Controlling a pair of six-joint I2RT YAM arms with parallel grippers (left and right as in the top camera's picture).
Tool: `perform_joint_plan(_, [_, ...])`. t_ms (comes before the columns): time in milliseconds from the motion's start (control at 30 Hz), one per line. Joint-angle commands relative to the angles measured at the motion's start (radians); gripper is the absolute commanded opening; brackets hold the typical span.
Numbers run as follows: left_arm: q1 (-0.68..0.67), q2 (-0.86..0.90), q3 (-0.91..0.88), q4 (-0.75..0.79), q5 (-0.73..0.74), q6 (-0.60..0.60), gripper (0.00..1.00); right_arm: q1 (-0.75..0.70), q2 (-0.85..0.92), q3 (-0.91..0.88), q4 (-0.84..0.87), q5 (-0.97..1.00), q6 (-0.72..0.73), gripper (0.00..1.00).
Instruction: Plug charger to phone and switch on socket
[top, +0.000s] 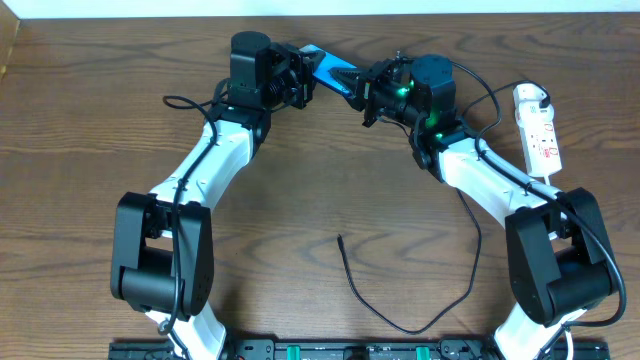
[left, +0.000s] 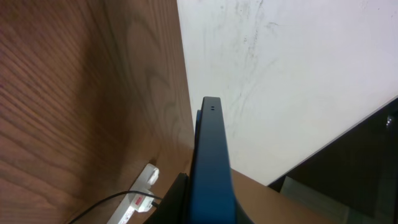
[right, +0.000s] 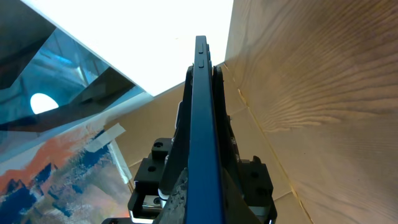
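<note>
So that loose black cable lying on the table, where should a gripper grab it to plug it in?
Probably just behind the plug tip of the charger cable, coming straight down with jaws across it: that end lies flat on the bare table, and a grip close to the tip keeps it from flopping.

Brown wooden table (top: 320, 180) with dark grain, filling the overhead view. White wall (top: 300, 8) as a thin strip along its far edge, and again broad, scuffed with faint grey marks, from the left wrist (left: 280, 74). Lighter brown strip (top: 8, 45) at the far left corner. From the right wrist: tan cardboard sheet (right: 146, 134), a piece of pale tape (right: 102, 138) stuck across its edge, a blue-and-orange painted picture (right: 50, 168) beside it, and a shiny dark panel (right: 62, 74) above.
</note>
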Motion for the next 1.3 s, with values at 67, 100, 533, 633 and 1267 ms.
perform_joint_plan(67, [0.004,-0.019,0.005,-0.016,-0.006,-0.037,0.08,0.013,0.000,0.019,0.025,-0.003,-0.066,0.10])
perform_joint_plan(100, [0.004,-0.019,0.005,-0.016,-0.006,-0.037,0.08,0.013,0.000,0.019,0.025,-0.003,-0.066,0.19])
perform_joint_plan(533, [0.101,-0.019,0.005,-0.016,0.087,-0.036,0.07,-0.031,0.000,0.019,0.031,-0.070,-0.268,0.99])
perform_joint_plan(633, [0.174,-0.019,0.005,-0.016,0.254,0.034,0.07,-0.077,0.000,0.019,0.044,-0.192,-0.496,0.99])
perform_joint_plan(1267, [0.302,-0.019,0.005,-0.018,0.557,0.257,0.07,-0.060,-0.001,0.136,-0.499,-0.399,-1.137,0.99])
